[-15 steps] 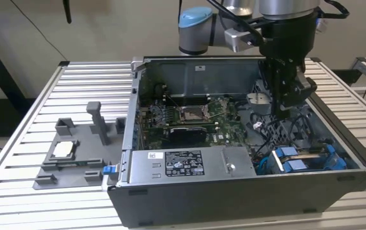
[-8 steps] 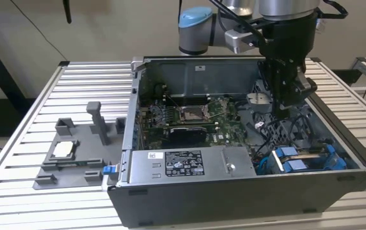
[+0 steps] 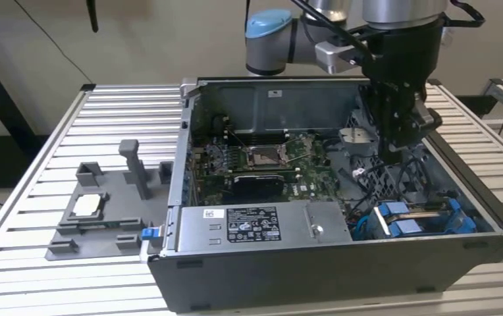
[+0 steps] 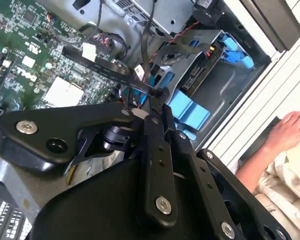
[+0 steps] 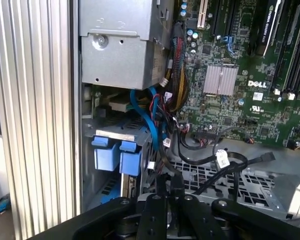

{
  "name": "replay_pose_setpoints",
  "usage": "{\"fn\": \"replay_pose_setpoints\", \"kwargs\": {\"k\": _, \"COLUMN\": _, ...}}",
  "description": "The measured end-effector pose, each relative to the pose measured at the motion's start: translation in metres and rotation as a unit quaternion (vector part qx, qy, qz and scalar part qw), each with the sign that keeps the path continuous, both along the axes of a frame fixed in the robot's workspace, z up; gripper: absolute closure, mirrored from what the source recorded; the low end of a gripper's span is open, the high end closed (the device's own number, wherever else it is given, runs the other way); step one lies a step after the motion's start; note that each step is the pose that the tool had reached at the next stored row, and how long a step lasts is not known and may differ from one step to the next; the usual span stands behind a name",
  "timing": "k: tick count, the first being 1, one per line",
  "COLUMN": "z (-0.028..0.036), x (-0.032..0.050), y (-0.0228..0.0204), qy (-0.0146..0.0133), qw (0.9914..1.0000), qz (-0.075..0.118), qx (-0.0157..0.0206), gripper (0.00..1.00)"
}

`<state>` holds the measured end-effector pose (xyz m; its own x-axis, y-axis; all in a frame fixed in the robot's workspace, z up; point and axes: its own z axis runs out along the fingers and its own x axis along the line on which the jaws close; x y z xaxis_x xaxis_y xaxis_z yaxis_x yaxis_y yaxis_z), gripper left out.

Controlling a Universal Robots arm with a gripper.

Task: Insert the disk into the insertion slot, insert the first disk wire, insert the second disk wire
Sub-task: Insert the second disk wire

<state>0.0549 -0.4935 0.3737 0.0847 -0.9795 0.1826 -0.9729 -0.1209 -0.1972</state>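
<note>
A ribbed metal tabltop [image 3: 41, 164] carries an open computer case [image 3: 340, 276] and a grey fixture [image 3: 102, 210] before a plain wall. The gripper [image 3: 394, 146] reaches into the case; its fingers [image 4: 157, 150] are nearly together. The disk [image 3: 423, 217], mostly hidden, sits in the drive bay by its blue carrier tabs [image 5: 115, 155]. A person's hand [image 4: 290, 130] is just outside the case.

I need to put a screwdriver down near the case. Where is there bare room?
Bare slatted table lies beyond the grey fixture, toward the exterior view's left. Inside the computer case it is crowded: cables, the gripper and the disk.
</note>
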Motion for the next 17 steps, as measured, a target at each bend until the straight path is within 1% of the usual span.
{"fn": "replay_pose_setpoints", "kwargs": {"k": 1, "z": -0.0002, "x": 0.0018, "y": -0.001, "qy": 0.0012, "qw": 1.0, "qz": 0.0, "qx": 0.0001, "gripper": 0.84}}
{"fn": "replay_pose_setpoints", "kwargs": {"k": 3, "z": -0.0007, "x": 0.0054, "y": -0.0039, "qy": 0.0046, "qw": 0.99999, "qz": 0.0, "qx": 0.0001, "gripper": 0.84}}
{"fn": "replay_pose_setpoints", "kwargs": {"k": 7, "z": -0.0024, "x": 0.0107, "y": -0.0116, "qy": 0.0123, "qw": 0.99992, "qz": 0.0, "qx": 0.0, "gripper": 0.84}}
{"fn": "replay_pose_setpoints", "kwargs": {"k": 10, "z": -0.0037, "x": 0.0129, "y": -0.0191, "qy": 0.0183, "qw": 0.99983, "qz": 0.0, "qx": 0.0, "gripper": 0.84}}
{"fn": "replay_pose_setpoints", "kwargs": {"k": 14, "z": -0.0057, "x": 0.0146, "y": -0.0304, "qy": 0.0251, "qw": 0.99968, "qz": 0.0, "qx": 0.0001, "gripper": 0.84}}
{"fn": "replay_pose_setpoints", "kwargs": {"k": 16, "z": -0.0067, "x": 0.0156, "y": -0.0357, "qy": 0.0279, "qw": 0.99961, "qz": 0.0, "qx": 0.0001, "gripper": 0.84}}
{"fn": "replay_pose_setpoints", "kwargs": {"k": 17, "z": -0.0072, "x": 0.0161, "y": -0.0378, "qy": 0.0288, "qw": 0.99959, "qz": 0.0, "qx": 0.0005, "gripper": 0.84}}
